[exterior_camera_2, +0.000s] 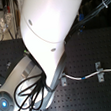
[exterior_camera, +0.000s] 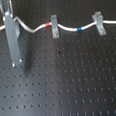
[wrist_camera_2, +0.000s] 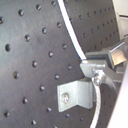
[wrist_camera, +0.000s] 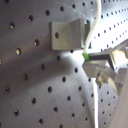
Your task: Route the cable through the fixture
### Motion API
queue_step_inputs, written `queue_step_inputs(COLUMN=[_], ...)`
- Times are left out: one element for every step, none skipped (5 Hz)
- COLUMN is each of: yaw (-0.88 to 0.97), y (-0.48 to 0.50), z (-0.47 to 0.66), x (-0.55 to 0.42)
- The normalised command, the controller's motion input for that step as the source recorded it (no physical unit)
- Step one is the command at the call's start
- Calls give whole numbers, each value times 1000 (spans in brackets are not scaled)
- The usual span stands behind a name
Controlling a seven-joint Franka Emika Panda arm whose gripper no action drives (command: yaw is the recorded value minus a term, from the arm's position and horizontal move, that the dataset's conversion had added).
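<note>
Fingers (wrist_camera: 102,60) of the gripper (wrist_camera: 97,67) clamped on the cable (exterior_camera: 66,29) at its green band, just beside the fixture (wrist_camera: 67,35), cable running onward through two upright clips (exterior_camera: 54,25) across the perforated board (exterior_camera: 71,83).

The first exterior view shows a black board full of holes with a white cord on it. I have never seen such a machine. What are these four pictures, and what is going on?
This is one robot arm, the big white shape that fills the second exterior view. It works over a black perforated board. Two cameras watch from off the arm. The two wrist views come from cameras that ride on its claw.

On the board lies the cable, a thin white cord with coloured bands. It passes a grey clip and a second clip.

In the first wrist view the claw pinches the cable at a green band. Right beside it is a third clip, the fixture. I cannot tell whether the cord already sits in its fork.
</note>
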Motion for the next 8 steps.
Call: queue_step_inputs(yaw=[251,388,434,446,346,306,351,183], y=[18,2,219,219,232,179,180,103], z=[118,103,28,-4,-4,-40,0,55], x=[-13,4,137,178,264,26,-54,13])
